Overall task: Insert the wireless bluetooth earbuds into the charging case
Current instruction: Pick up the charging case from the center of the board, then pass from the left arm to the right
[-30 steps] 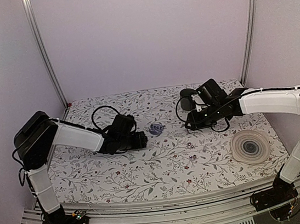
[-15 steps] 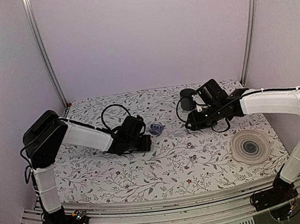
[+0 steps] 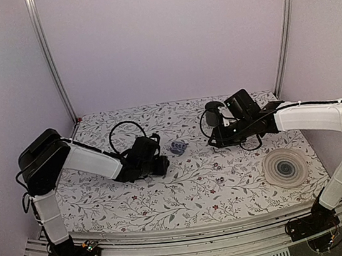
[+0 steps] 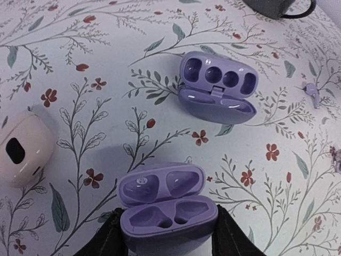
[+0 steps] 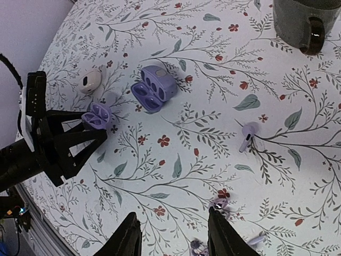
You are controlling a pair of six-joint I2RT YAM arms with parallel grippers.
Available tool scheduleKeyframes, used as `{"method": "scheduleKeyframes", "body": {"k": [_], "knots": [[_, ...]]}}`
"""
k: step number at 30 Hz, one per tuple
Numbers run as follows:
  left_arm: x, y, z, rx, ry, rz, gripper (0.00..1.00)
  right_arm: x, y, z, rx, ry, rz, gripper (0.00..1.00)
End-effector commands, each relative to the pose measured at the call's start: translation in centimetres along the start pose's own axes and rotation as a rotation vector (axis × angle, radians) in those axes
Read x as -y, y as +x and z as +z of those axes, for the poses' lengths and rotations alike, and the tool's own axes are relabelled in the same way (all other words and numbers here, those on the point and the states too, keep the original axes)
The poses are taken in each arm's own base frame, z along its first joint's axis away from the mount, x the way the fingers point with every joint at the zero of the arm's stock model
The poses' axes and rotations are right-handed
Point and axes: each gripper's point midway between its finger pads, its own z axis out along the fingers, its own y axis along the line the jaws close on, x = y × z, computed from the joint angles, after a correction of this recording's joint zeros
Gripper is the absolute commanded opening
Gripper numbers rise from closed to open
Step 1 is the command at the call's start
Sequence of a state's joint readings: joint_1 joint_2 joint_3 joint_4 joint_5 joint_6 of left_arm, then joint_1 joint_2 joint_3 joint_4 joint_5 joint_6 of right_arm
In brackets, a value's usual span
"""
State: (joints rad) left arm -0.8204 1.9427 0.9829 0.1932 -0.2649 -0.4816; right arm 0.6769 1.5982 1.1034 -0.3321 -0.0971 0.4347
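A lilac charging case [image 4: 168,213] lies open on the floral cloth, its two sockets empty. My left gripper [image 4: 168,226] is shut on it, with a black finger against each side of its base. A second open lilac case [image 4: 216,88] lies farther out, untouched; in the top view this second case [image 3: 177,147] sits just right of my left gripper [image 3: 161,164]. One lilac earbud [image 5: 246,133] lies loose on the cloth, and another earbud [image 5: 220,204] rests by my right finger. My right gripper [image 5: 171,216] hovers open over bare cloth.
A dark mug [image 3: 213,111] stands at the back beside the right arm. A flat pale disc [image 3: 284,167] lies front right. A white round piece with a dark centre [image 4: 21,152] sits left of the held case. More small lilac bits [image 5: 196,246] lie near my right fingers.
My left gripper's jaws have narrowed onto the open case in front of it, and the left arm shifted slightly. The right arm has hardly moved.
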Motion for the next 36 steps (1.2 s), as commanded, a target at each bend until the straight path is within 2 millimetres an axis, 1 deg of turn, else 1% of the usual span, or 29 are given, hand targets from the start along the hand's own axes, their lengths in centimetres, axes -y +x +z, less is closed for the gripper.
{"method": "scheduleKeyframes", "body": {"k": [1, 3, 5, 6, 9, 12, 14, 18, 22, 24, 26, 28, 31, 36], "knots": [[4.8, -7.4, -5.7, 0.301, 0.208, 0.031, 0.35, -4.2, -2.6, -1.9, 0.099, -0.228, 0.028, 0.44], [6.8, -9.0, -8.3, 0.399, 0.277, 0.079, 0.34, -5.8, -3.1, -2.4, 0.112, -0.32, 0.038, 0.46], [8.6, -10.2, -10.5, 0.475, 0.336, 0.137, 0.34, -7.2, -3.6, -2.9, 0.12, -0.388, 0.033, 0.5], [9.3, -10.5, -11.3, 0.499, 0.352, 0.163, 0.34, -7.6, -3.9, -3.3, 0.128, -0.408, 0.03, 0.52], [11.1, -11.2, -13.1, 0.553, 0.4, 0.231, 0.35, -8.7, -5.2, -4.5, 0.165, -0.441, 0.017, 0.58], [12.4, -11.5, -14.0, 0.582, 0.417, 0.291, 0.35, -9.9, -6.4, -6.1, 0.21, -0.458, -0.013, 0.62], [13.1, -11.6, -14.6, 0.601, 0.421, 0.323, 0.35, -10.5, -6.8, -6.9, 0.232, -0.452, -0.032, 0.62], [14.2, -11.7, -15.4, 0.631, 0.422, 0.376, 0.35, -11.6, -7.0, -8.0, 0.26, -0.462, -0.067, 0.63], [14.7, -11.8, -15.8, 0.637, 0.438, 0.39, 0.35, -12.0, -6.7, -7.6, 0.241, -0.44, -0.089, 0.62], [14.9, -11.8, -15.7, 0.632, 0.445, 0.396, 0.35, -12.2, -6.0, -6.9, 0.214, -0.428, -0.114, 0.61], [15.1, -11.8, -15.8, 0.63, 0.45, 0.404, 0.35, -12.9, -6.4, -7.2, 0.218, -0.418, -0.147, 0.6], [15.3, -11.8, -16.0, 0.631, 0.459, 0.41, 0.35, -12.6, -6.3, -6.8, 0.205, -0.378, -0.16, 0.59], [15.6, -11.9, -16.2, 0.63, 0.472, 0.415, 0.35, -12.0, -6.3, -6.8, 0.21, -0.342, -0.177, 0.56], [15.7, -12.1, -16.5, 0.632, 0.482, 0.412, 0.35, -12.0, -6.3, -6.6, 0.188, -0.324, -0.206, 0.44]]}}
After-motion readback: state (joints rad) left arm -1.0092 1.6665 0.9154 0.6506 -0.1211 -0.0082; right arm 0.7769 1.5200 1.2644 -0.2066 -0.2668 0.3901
